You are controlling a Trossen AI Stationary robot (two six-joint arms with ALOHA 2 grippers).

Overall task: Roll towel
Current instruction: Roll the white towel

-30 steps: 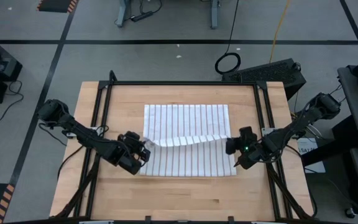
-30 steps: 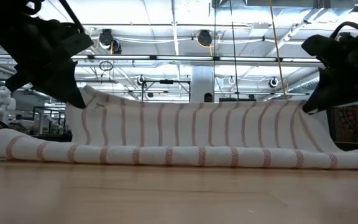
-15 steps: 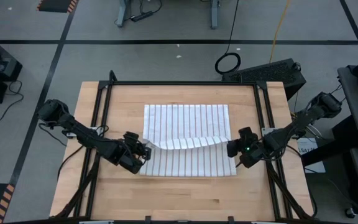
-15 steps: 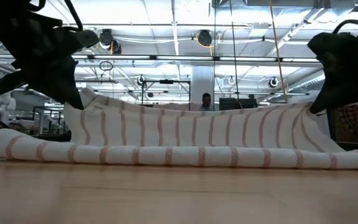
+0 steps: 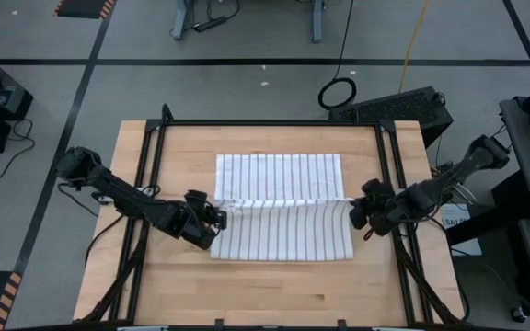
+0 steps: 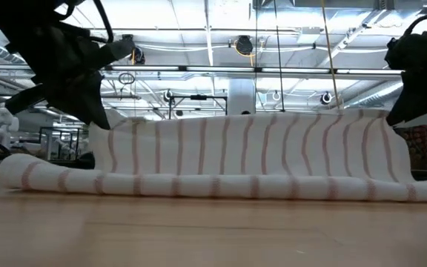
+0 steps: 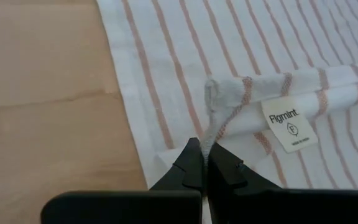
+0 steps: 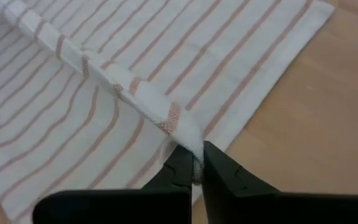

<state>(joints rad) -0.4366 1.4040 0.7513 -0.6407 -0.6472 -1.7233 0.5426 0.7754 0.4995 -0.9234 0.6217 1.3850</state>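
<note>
Left gripper and right gripper, each clamped on the towel, hold its raised fold stretched nine-to-three o'clock, apparently equally near.

From table level, the towel hid the whole far side of the table, and the left arm ran off the top left, the right arm off the right edge. In the left wrist shot, the small print on the tag was too tiny to read.

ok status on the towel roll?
Left gripper and right gripper shut on towel fold ends, lifted taut. Nothing in the way.
</note>
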